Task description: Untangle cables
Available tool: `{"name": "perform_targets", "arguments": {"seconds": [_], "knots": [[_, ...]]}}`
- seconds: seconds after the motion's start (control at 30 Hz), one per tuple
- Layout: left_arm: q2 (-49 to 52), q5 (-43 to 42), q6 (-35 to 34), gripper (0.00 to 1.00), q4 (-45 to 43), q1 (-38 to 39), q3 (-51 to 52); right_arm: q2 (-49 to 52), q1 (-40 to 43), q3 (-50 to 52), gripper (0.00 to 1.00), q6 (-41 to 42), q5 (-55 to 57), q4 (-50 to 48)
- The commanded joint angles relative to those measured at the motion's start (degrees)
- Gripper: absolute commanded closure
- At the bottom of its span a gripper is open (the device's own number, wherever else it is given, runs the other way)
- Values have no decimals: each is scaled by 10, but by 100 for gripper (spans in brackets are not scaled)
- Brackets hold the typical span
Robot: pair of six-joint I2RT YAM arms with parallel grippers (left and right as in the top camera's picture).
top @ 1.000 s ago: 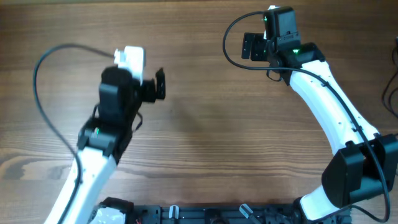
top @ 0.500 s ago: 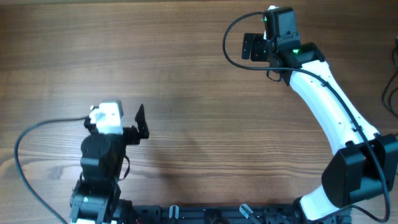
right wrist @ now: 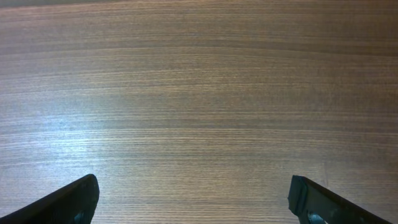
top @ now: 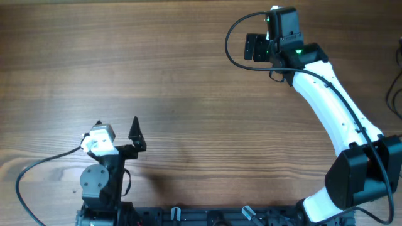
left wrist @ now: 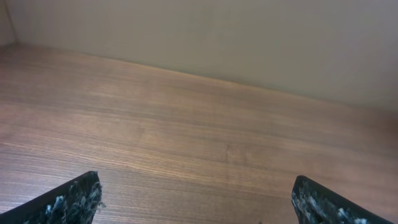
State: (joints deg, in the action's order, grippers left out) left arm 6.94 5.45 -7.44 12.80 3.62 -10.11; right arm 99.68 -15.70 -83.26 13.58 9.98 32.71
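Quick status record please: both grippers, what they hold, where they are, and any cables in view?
left gripper: open, empty, by the near edge of the table
right gripper: open, empty, over the far side
cables: none seen between the jaws in any view, but the arms' own black cables run near both grippers
right edge: thin dark line, cannot tell what it is

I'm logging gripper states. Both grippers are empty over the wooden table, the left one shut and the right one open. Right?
No: the left gripper is open, not shut; the left wrist view shows its fingers wide apart with nothing between them. The rest holds: the right gripper is open, and both are empty over the wooden table.
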Motion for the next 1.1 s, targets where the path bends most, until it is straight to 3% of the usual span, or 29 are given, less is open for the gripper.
{"name": "perform_targets", "arguments": {"seconds": [0.0,0.3,0.5,1.07], "knots": [[-44,-15,-26,0,1,-19,24,-5,-2,3,1,-7,3,-1],[-68,-39,-51,0,-13,-42,49,-5,-2,3,0,-7,3,-1],[-68,-50,-83,0,-136,-42,95,-5,-2,3,0,-8,3,-1],[-68,-54,-95,0,-85,-42,98,-5,-2,3,0,-7,3,-1]]}}
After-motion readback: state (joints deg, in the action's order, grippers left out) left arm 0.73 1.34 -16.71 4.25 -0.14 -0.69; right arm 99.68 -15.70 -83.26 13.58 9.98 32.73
